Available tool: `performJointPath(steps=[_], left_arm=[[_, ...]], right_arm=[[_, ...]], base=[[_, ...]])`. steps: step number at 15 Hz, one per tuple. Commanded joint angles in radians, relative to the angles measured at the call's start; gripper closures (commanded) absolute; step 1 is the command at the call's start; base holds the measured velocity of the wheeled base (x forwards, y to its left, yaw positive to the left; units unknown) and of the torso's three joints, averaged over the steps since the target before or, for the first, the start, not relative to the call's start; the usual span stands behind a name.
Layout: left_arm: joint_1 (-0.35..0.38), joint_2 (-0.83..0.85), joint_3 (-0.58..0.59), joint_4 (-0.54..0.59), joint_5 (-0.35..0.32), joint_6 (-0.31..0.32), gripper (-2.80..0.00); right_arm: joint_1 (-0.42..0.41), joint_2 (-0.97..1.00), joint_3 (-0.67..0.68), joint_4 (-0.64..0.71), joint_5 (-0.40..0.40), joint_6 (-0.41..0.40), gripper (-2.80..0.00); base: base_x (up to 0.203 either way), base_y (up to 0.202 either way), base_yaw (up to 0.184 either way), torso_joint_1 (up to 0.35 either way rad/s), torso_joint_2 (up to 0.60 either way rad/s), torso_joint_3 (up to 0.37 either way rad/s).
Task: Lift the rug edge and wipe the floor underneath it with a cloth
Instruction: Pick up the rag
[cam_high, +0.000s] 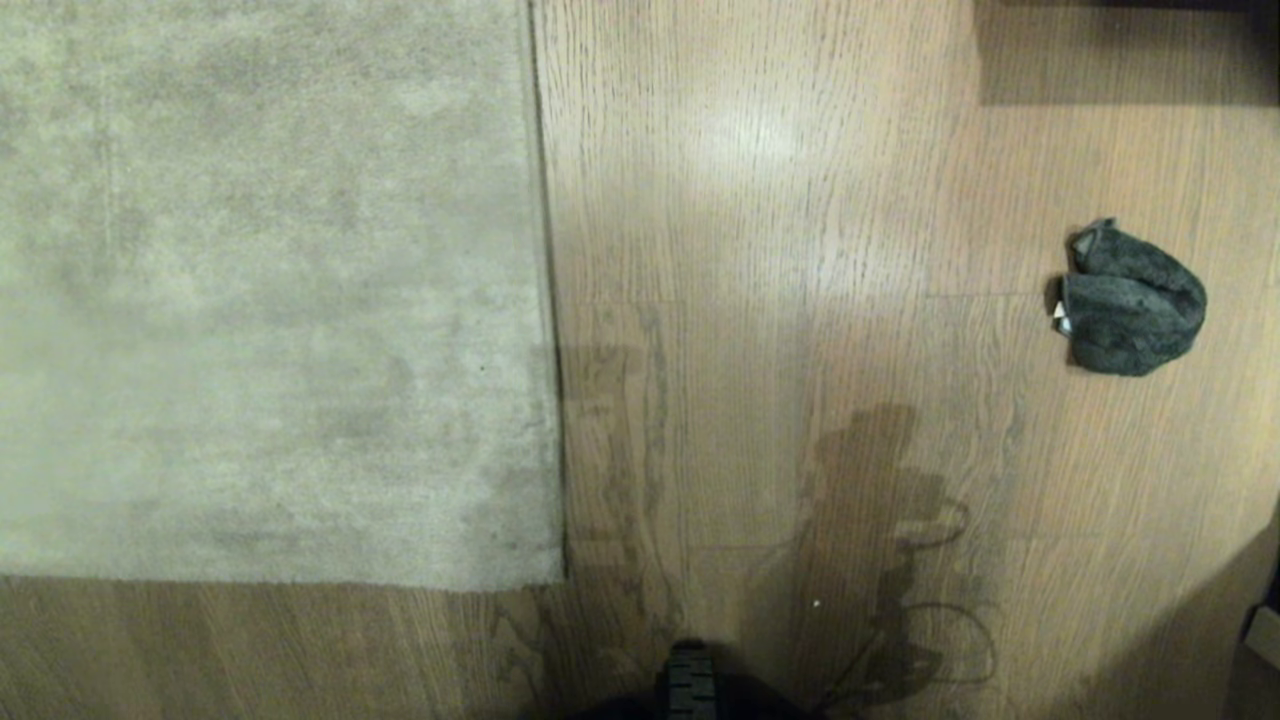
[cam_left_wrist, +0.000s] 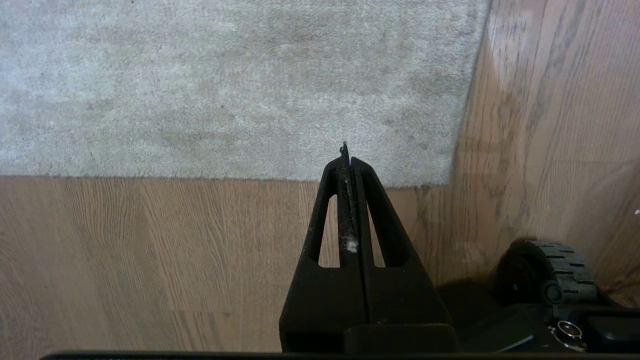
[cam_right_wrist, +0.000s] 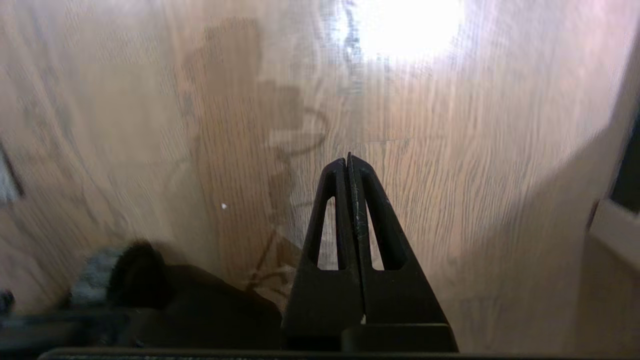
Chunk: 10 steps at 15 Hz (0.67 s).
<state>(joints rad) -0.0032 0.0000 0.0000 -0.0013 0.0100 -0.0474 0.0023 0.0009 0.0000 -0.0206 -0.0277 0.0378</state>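
The rug (cam_high: 270, 290) lies flat on the floor (cam_high: 760, 200), filling the left and far part of the head view. Its rug edge (cam_high: 548, 300) runs straight from far to near and meets a square corner at near centre. The cloth (cam_high: 1130, 300), a crumpled dark grey-teal rag, sits on bare planks well to the right, well apart from the rug.

The left gripper (cam_left_wrist: 346, 150) hangs above the floor near the rug's near corner, jaws clenched together with nothing between them but a wisp of lint. The right gripper (cam_right_wrist: 348, 159) hangs over bare floor, jaws likewise pressed together and empty. The cloth shows in neither wrist view. A black wheel (cam_high: 690, 680) of the base shows at the near edge.
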Motion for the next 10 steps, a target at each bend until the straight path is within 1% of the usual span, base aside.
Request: performJointPath(steps=[1,2,4,7,9,10], left_arm=[[0.0,0.002,0.0,0.0,0.001,0.0,0.0],[0.0,0.002,0.0,0.0,0.001,0.0,0.0],[0.0,0.002,0.0,0.0,0.001,0.0,0.0],[0.0,0.002,0.0,0.0,0.001,0.0,0.0],[0.0,0.002,0.0,0.0,0.001,0.0,0.0],[0.0,0.002,0.0,0.0,0.001,0.0,0.0]], right_arm=[[0.001,0.008,-0.001,-0.001,0.021,-0.055,0.0],[0.001,0.03,-0.017,0.0,0.037,-0.071,0.0],[0.002,0.113,-0.07,-0.002,0.089,-0.074,0.0],[0.022,0.279,-0.149,-0.032,0.106,-0.065,0.0],[0.03,0.423,-0.193,-0.095,0.108,-0.055,0.0],[0.032,0.489,-0.202,-0.139,0.108,-0.053,-2.8]], base=[[0.0,0.0,0.0,0.0,0.0,0.0],[0.0,0.0,0.0,0.0,0.0,0.0],[0.0,0.0,0.0,0.0,0.0,0.0],[0.0,0.0,0.0,0.0,0.0,0.0],[0.0,0.0,0.0,0.0,0.0,0.0],[0.0,0.0,0.0,0.0,0.0,0.0]])
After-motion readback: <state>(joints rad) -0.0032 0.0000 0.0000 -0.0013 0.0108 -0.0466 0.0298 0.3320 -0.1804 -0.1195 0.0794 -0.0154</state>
